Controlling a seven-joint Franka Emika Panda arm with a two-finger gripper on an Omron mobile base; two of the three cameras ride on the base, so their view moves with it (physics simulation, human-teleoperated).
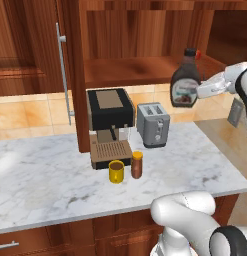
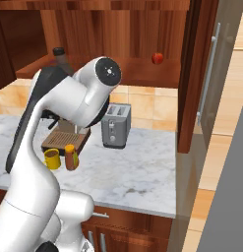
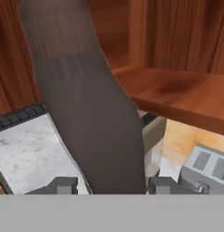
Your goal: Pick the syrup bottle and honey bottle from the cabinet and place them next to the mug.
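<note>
A: Where was the syrup bottle?

B: Held in the air above and right of the toaster, in front of the cabinet shelf. The gripper was closed on its body, one finger each side.

A: And the honey bottle?

B: On the counter left of the toaster, just beside the mug.
</note>
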